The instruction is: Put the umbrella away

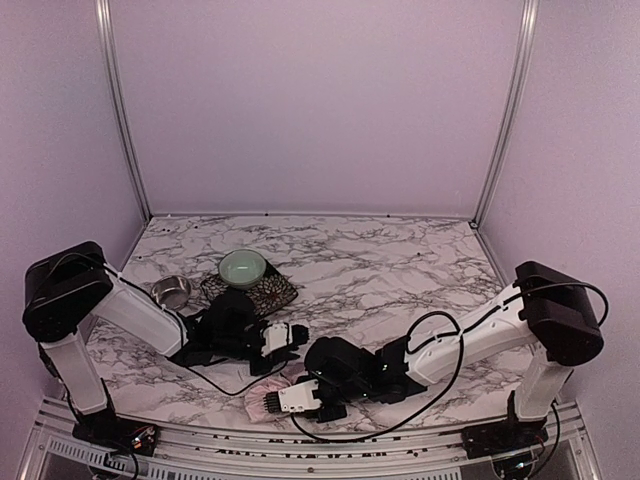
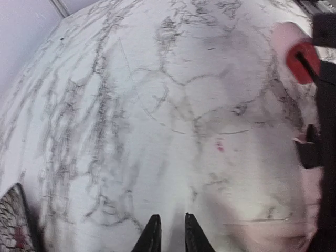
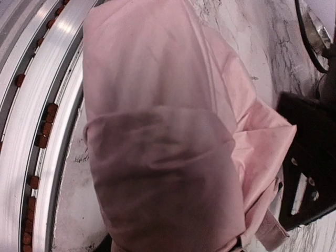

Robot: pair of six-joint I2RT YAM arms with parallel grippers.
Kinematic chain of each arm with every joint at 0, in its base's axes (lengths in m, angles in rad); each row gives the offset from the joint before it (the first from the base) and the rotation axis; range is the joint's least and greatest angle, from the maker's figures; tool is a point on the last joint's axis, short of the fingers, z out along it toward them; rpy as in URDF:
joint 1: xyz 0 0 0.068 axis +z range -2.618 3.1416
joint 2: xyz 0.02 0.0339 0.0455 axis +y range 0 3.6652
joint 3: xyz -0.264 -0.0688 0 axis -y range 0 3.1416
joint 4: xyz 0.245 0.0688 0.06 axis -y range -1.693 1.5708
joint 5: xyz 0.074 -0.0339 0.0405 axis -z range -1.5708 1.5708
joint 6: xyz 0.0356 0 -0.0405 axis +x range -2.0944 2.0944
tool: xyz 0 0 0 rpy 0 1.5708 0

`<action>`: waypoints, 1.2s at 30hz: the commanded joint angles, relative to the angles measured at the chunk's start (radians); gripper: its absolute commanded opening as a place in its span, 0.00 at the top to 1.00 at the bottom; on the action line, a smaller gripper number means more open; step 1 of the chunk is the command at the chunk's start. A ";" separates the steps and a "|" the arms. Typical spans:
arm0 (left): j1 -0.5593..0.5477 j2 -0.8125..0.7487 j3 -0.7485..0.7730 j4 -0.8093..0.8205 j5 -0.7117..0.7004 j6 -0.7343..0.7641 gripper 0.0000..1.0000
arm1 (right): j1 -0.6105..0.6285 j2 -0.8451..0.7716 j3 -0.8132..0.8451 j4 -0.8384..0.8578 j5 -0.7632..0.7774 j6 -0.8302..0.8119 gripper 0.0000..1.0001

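Umbrella (image 3: 163,131): pale pink fabric, bunched, with the right hand (image 1: 276,405) clenched on it. The fingertips are buried under the cloth in the right wrist view; only the fold over them shows. The bundle rests on the marble worktop (image 1: 400,260) at its near edge, just beside the aluminium rail (image 3: 31,105) and between the two arm bases. Shaft and handle are not made out. Left hand (image 2: 171,233): fingers slightly parted with a narrow gap, nothing between them, over bare marble just beyond the umbrella and near the right hand. The left wrist view has blurred pink cloth at its right edge, with a red patch I cannot identify. Farther back on the left lies a dark patterned mat (image 1: 262,293) with a pale green bowl (image 1: 243,267) sitting on it. A small metal cup (image 1: 172,292) stands just beside the mat's left corner.
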 commanded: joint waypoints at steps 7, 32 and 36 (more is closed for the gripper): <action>0.053 -0.165 0.026 0.153 -0.410 -0.144 0.34 | -0.009 0.093 -0.037 -0.330 -0.117 0.050 1.00; -0.425 -0.668 -0.317 -0.223 -0.305 -0.088 0.42 | -0.113 0.130 0.054 -0.611 -0.237 0.157 1.00; -0.444 -0.608 -0.269 -0.208 -0.313 -0.041 0.31 | -0.117 0.154 0.082 -0.653 -0.288 0.174 1.00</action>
